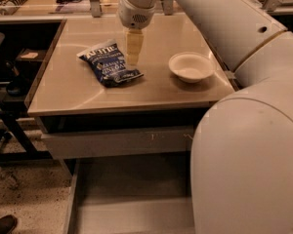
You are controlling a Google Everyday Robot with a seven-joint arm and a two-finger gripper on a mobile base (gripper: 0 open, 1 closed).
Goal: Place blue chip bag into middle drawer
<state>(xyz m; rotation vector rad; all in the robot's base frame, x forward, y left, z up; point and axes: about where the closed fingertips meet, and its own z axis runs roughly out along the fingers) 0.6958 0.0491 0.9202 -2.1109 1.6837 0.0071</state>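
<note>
Robot arm [244, 130]: filling the view from 1 o'clock round to 5 o'clock, sweeping in as a broad white curve and ending at the wrist near 12 o'clock.
Table [88, 89]: standing across the middle of the view, showing a pale, glossy top and carrying 2 items.
Middle drawer [132, 204]: sitting pulled out at 6 o'clock under the table, showing its flat grey bottom and its low left wall; the right part is hiding behind the robot arm.
Drawer front [112, 143]: sitting closed just under the tabletop, above the middle drawer, showing pale scratch marks toward its right end.
White bowl [191, 66]: standing upright on the table at 3 o'clock from the bag, well apart from it, close to the right edge.
Blue chip bag [107, 65]: lying flat on the tabletop, toward 10 o'clock from the table's centre, white band pointing to 10 o'clock, well apart from the middle drawer.
Gripper [133, 62]: hanging straight down from the wrist at 12 o'clock, its tip overlapping the bag's 2 o'clock edge; cannot tell whether touching the bag.
Gripper state: cannot tell whether standing wide or narrow.
Dark shoe [2, 224]: resting on the speckled floor at 7 o'clock.
</note>
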